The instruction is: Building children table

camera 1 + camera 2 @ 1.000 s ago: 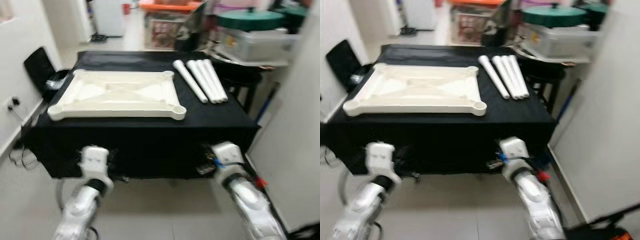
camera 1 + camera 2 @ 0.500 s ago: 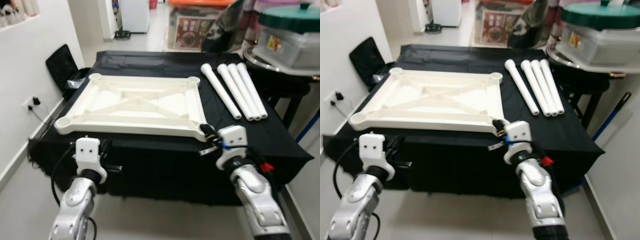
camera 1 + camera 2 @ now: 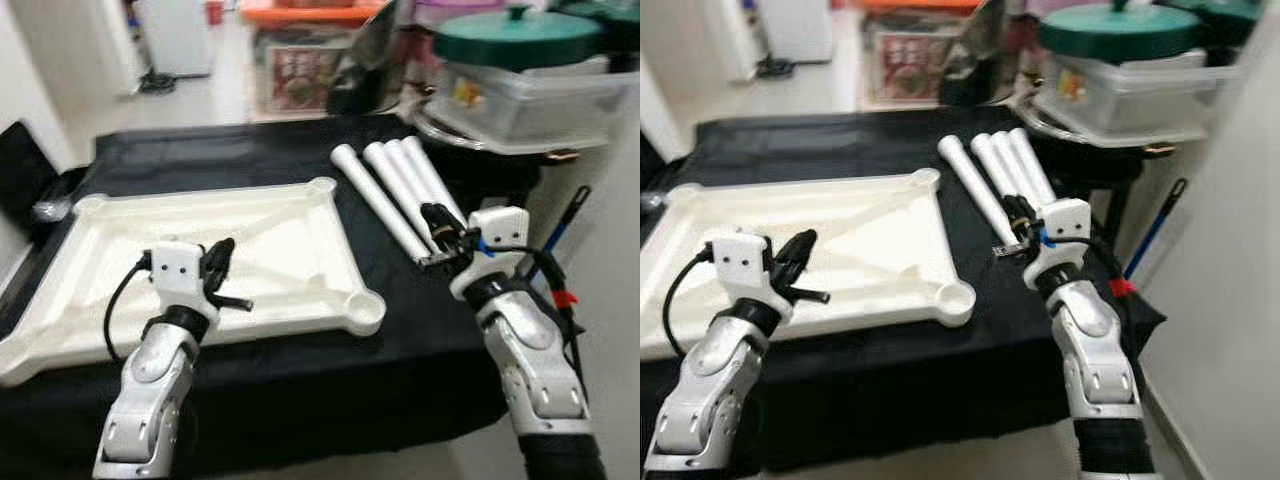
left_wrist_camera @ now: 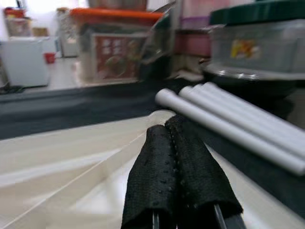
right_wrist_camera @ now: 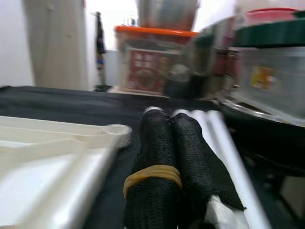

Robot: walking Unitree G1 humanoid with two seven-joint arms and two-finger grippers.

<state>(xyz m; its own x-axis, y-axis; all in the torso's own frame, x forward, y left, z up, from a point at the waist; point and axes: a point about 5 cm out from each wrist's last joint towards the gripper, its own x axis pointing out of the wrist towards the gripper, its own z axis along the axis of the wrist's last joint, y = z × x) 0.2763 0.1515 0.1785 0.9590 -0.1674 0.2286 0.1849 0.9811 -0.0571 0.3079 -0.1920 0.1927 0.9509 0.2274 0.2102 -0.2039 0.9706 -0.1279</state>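
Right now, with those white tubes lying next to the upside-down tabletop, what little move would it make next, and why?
Probably open the right gripper and lower it onto the nearest leg. Its fingers are shut, hovering over the four legs, and the tabletop has none fitted.

Head stereo downward; wrist cameras forward.

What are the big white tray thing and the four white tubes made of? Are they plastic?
The tabletop looks like moulded plastic: cream-white, smooth, slightly glossy, with raised ribs and round corner sockets. The four legs beside it look like the same matte white plastic, though painted wood is possible. The cloth under them is black fabric, wrinkled at its edges.
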